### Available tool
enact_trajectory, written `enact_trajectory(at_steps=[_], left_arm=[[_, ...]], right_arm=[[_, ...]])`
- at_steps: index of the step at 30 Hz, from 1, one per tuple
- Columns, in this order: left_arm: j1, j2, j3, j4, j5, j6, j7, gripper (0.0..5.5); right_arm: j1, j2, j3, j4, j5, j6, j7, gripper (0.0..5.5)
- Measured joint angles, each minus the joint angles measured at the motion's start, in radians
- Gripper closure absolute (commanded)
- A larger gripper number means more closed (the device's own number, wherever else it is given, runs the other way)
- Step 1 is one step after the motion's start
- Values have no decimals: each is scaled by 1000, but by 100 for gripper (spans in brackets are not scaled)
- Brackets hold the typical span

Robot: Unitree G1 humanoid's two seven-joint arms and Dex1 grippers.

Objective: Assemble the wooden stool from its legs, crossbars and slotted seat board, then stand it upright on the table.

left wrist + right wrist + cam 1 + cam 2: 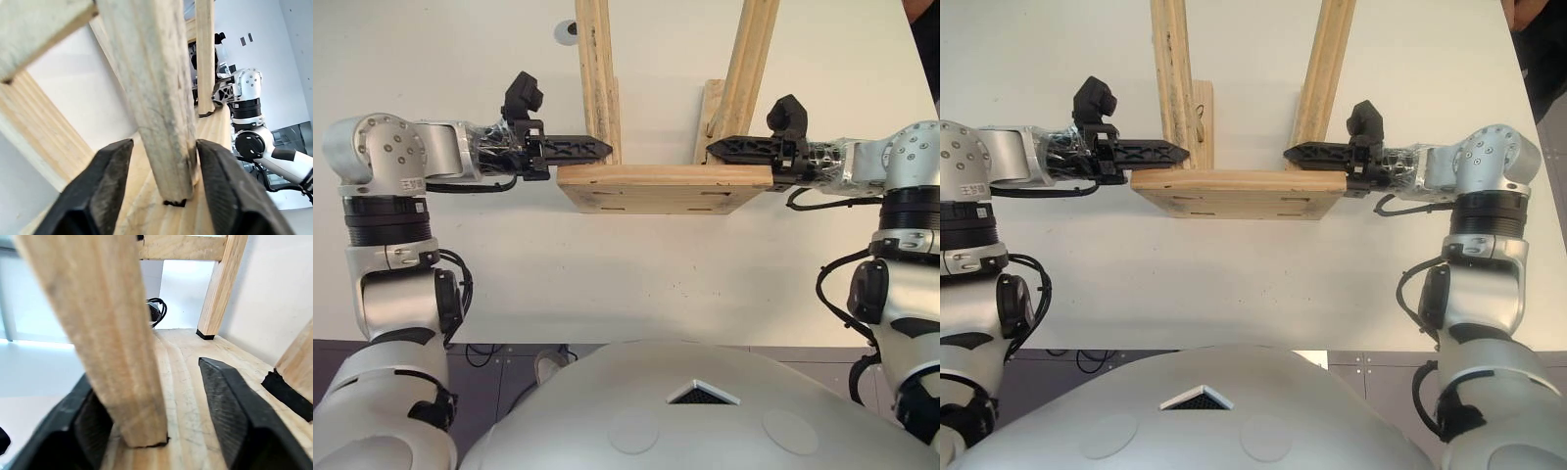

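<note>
Left eye view has the stool (666, 117) lying on its side on the counter (607, 284), seat board (664, 186) nearest the robot. At the board the left gripper (602, 149) and right gripper (717, 147) each straddle a leg (597, 69), fingers (102, 196) apart, unclamped. Assembly looks done; both grippers are opening, and it has yet to be tipped upright. Far leg ends are cut off

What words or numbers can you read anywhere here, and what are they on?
Small label on the left arm: there is print, but it is too small to read.
Wooden stool: no words or numbers.
Table: no words or numbers.
</note>
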Motion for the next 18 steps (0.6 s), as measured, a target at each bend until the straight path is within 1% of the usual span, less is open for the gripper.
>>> enact_trajectory(at_steps=[1,4,7,9,12,13,15,18], left_arm=[[0,0,6,0,0,3,6,284],[8,-9,52,-1,-25,27,18,284],[19,-20,134,2,-43,16,25,284],[20,-19,200,24,-49,10,38,284],[22,-16,259,39,-48,-30,59,284],[30,-18,269,34,-45,-78,58,284],[87,-24,273,-3,-1,-264,15,284],[171,-25,208,-41,74,-505,-93,284]], right_arm=[[-1,9,-14,14,-2,0,-13,189],[-11,11,-28,45,-3,-10,-27,189],[5,12,-58,27,-2,-30,-34,189],[28,13,-107,19,6,-36,-52,189],[54,13,-179,-5,14,-44,-78,189],[61,14,-198,-14,18,-40,-87,189],[80,16,-237,-43,36,-28,-102,189],[107,26,-282,-67,45,-22,-139,189]])
